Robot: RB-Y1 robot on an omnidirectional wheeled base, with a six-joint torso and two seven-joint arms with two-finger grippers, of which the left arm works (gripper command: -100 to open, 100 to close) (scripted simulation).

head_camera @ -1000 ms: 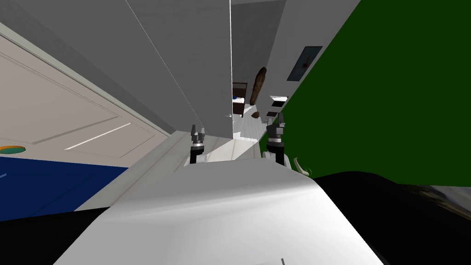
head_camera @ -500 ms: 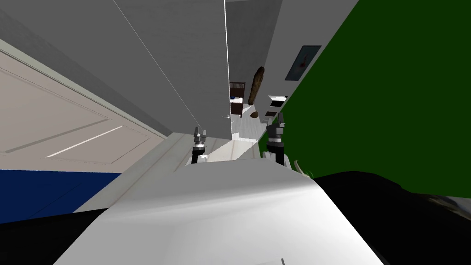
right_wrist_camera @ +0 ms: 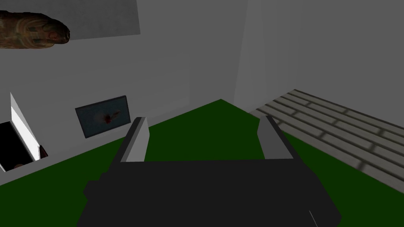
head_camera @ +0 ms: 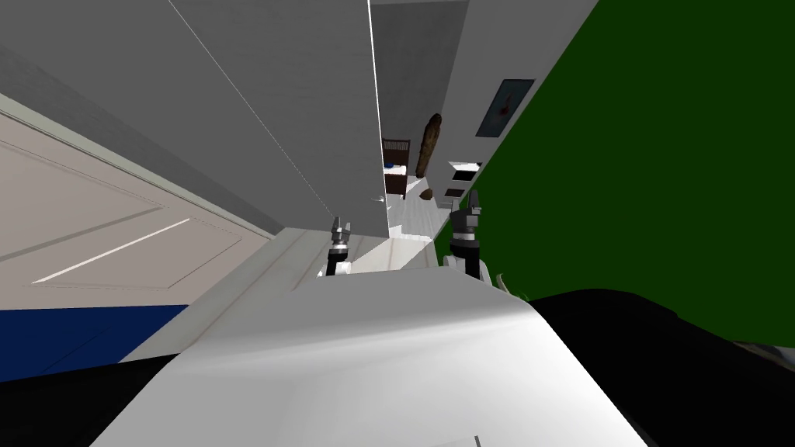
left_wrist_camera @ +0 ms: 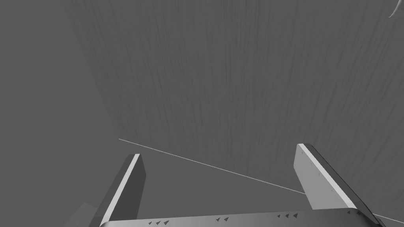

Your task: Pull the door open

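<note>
Left tool (head_camera: 340, 226) up first: its two thin blade fingers (left_wrist_camera: 125, 185) are spread wide with nothing between them. They point straight at the task's thing, a plain grey door (head_camera: 295, 109) with faint vertical grain. The door stands some way ahead of the tool; the fingertips do not touch it. A thin pale line (left_wrist_camera: 213, 166) runs along one edge of the door just past the fingers.

Now sweeping across. Well off to the left tool's left lies a cream panelled surface (head_camera: 116, 225) with raised framing, and under it a deep blue patch (head_camera: 70, 341). Then comes the tool itself, low in front of the grey door. Just to its right runs the door's bright white free edge (head_camera: 376, 116), and past that edge a gap opens. Through it show a pale floor (head_camera: 407, 213) and a dark brown wooden piece of furniture (head_camera: 394, 159). A long brown object (head_camera: 428, 143) stands against a light grey wall (head_camera: 505, 46), which carries a dark framed picture (head_camera: 506, 107).

Right tool (head_camera: 471, 203) next, right of the gap and apart from the door, its fingers (right_wrist_camera: 136, 142) parted and empty. On its right stands a dark green wall (head_camera: 660, 155).
</note>
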